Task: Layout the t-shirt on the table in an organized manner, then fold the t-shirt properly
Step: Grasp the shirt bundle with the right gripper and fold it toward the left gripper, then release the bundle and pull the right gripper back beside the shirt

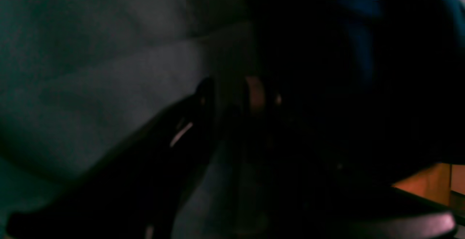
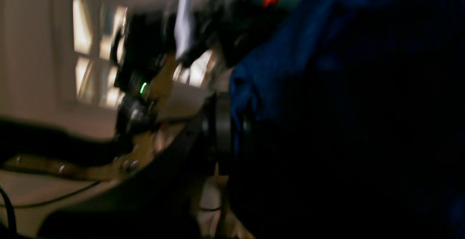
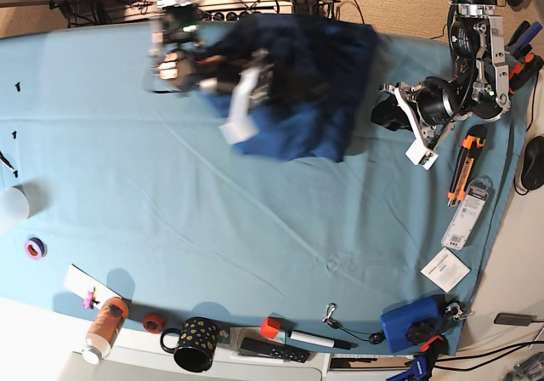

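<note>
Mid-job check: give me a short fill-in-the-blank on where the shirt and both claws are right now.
1. The t-shirt lies bunched near the table's ____ edge in the base view.
2. The right claw is shut on the ____.
3. The left claw sits just off the shirt's edge nearest the ____ box cutter.
4. The mug at the table's bottom edge is ____ with dots.

Missing words: top; t-shirt; orange; black

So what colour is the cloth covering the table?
Light blue-teal cloth, plain with no pattern; the base view shows it best.
</note>
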`<action>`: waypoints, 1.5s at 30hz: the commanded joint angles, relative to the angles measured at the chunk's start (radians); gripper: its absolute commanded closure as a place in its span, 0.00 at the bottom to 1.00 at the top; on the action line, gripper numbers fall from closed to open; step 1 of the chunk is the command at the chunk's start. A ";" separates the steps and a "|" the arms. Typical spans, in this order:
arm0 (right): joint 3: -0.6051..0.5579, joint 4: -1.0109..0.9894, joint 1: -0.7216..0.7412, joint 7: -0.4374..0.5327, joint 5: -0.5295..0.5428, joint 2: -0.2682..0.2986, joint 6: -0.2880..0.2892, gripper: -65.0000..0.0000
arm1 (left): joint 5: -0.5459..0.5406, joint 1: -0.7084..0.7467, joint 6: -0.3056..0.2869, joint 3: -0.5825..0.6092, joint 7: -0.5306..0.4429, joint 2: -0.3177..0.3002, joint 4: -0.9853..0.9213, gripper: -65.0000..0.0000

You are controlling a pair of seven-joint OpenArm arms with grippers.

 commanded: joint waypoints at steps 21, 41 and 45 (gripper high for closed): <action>-0.127 0.076 0.028 0.045 -0.341 -0.068 0.006 0.58 | -0.019 -0.011 -0.004 -0.005 -0.031 -0.011 0.016 0.80; -0.127 0.076 0.268 0.023 -0.090 -0.068 0.006 0.51 | -0.018 -0.015 -0.004 -0.005 -0.071 -0.011 0.016 0.77; -0.127 0.076 0.325 0.023 -0.097 -0.068 0.006 0.51 | -0.018 -0.030 -0.008 -0.005 -0.071 -0.011 0.016 0.74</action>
